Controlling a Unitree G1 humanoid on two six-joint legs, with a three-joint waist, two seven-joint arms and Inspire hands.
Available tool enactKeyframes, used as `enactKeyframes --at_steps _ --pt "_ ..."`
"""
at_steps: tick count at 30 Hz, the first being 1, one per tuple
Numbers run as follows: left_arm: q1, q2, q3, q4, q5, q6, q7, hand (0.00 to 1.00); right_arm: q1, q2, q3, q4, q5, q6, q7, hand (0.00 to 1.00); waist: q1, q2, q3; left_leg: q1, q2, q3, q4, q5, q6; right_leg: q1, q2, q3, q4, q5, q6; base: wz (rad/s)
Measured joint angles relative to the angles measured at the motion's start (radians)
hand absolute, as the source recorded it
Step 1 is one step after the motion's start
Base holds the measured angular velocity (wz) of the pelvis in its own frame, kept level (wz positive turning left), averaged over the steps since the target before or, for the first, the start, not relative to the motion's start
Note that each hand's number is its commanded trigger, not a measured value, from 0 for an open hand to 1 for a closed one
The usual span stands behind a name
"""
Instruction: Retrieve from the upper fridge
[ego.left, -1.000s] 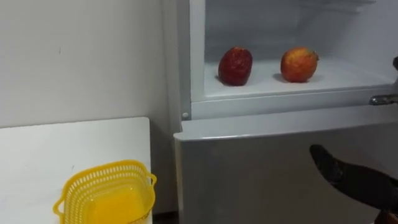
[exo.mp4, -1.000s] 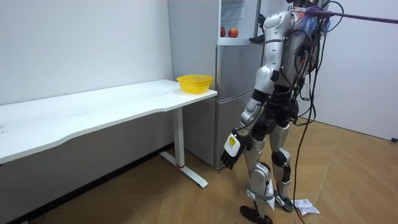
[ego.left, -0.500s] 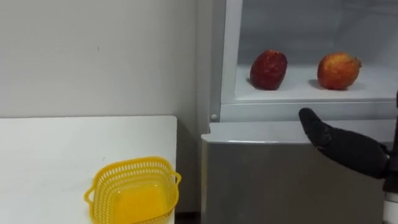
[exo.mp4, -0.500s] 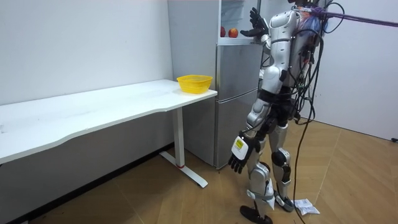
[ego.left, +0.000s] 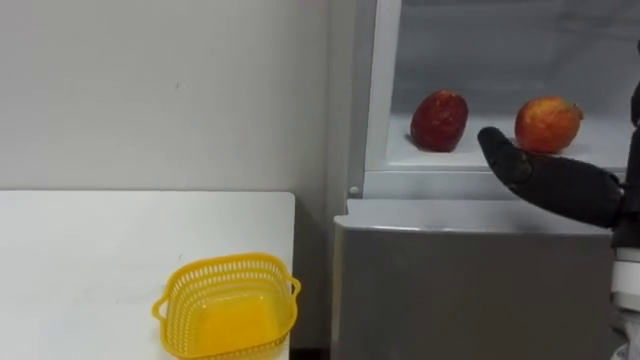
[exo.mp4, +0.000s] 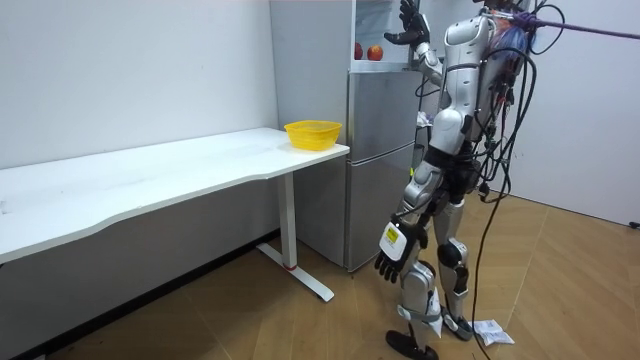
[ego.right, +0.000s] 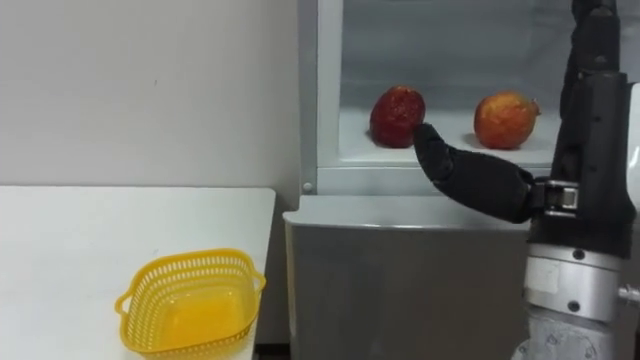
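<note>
White wall at the back, with a long white table (ego.left: 90, 260) along it. Table's end edge just beside the grey fridge (ego.left: 470, 290), only a narrow gap between the two. Yellow basket (ego.left: 225, 268) at that end of the table, close to the edge nearest the fridge.

Upper fridge compartment open, white shelf inside. Dark red fruit (ego.left: 438, 121) on the shelf's left, orange-red fruit (ego.left: 547, 124) to its right, a gap between them, both set back from the shelf's front lip.

Right hand (ego.left: 545, 183) up at that lip, in front of the compartment. Fingers stretched out straight and together, holding nothing, tips pointing up, only the thumb stretched out toward the fruits. Cannot tell whether it touches them.

Left hand (exo.mp4: 393, 251) low beside the thigh, fingers loose and holding nothing.

Stands upright on bare wood floor (exo.mp4: 250, 320) close before the fridge front. Wide free floor behind and across to the table's legs, with a small white scrap (exo.mp4: 492, 332) near the feet.
</note>
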Motion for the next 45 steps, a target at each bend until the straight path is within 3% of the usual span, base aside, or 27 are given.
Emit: enactKeyframes --at_steps 11,20,28,34,37,41,45 --pt "-0.021 0.0 0.026 -0.03 0.047 -0.001 -0.007 0.0 -0.084 -0.011 -0.012 0.121 0.002 -0.002 -0.009 0.0 0.008 -0.002 0.0036 -0.012 -0.003 -0.024 0.006 0.0 0.0 -0.001 0.0 -0.018 0.0 0.0 0.0 0.04" --pt "-0.023 0.001 0.032 -0.035 0.047 -0.001 -0.026 0.0 -0.113 -0.022 -0.014 0.129 0.027 -0.002 0.003 0.0 0.023 -0.007 0.0089 -0.018 -0.004 -0.031 0.018 0.0 0.0 -0.002 -0.001 -0.028 -0.001 0.0 0.0 0.02" --pt "-0.029 0.004 0.032 -0.037 0.046 0.0 -0.026 0.0 -0.115 -0.026 -0.014 0.161 0.05 0.01 0.021 0.0 0.024 -0.009 0.009 -0.033 -0.005 -0.045 0.031 0.0 0.0 0.0 -0.001 -0.037 0.001 0.0 0.0 0.03" --pt "-0.026 0.009 0.037 -0.037 0.046 0.002 -0.031 0.0 -0.197 -0.033 -0.014 0.231 0.054 0.031 0.04 0.0 0.024 -0.018 0.0063 -0.043 -0.007 -0.055 0.029 0.003 0.001 -0.004 0.0 -0.039 0.0 0.0 0.0 0.03" --pt "-0.022 0.01 0.037 -0.037 0.046 0.009 -0.03 0.0 -0.241 -0.036 -0.014 0.278 0.074 0.033 0.05 0.0 0.025 -0.033 -0.0035 -0.042 -0.007 -0.056 0.034 0.003 0.001 -0.004 0.0 -0.041 0.0 0.0 0.0 0.03" --pt "-0.013 0.01 0.037 -0.038 0.043 0.013 -0.034 0.0 -0.275 -0.036 -0.007 0.325 0.089 0.054 0.084 0.0 0.031 -0.047 0.0011 -0.033 -0.008 -0.06 0.036 0.003 0.001 0.006 -0.001 -0.042 0.0 0.0 -0.001 0.01" --pt "-0.016 0.01 0.036 -0.038 0.044 0.015 -0.042 0.0 -0.278 -0.037 0.003 0.332 0.108 0.053 0.112 0.0 0.032 -0.044 0.0062 -0.034 -0.01 -0.067 0.038 0.003 0.001 0.009 -0.002 -0.05 0.0 0.0 -0.001 0.06"
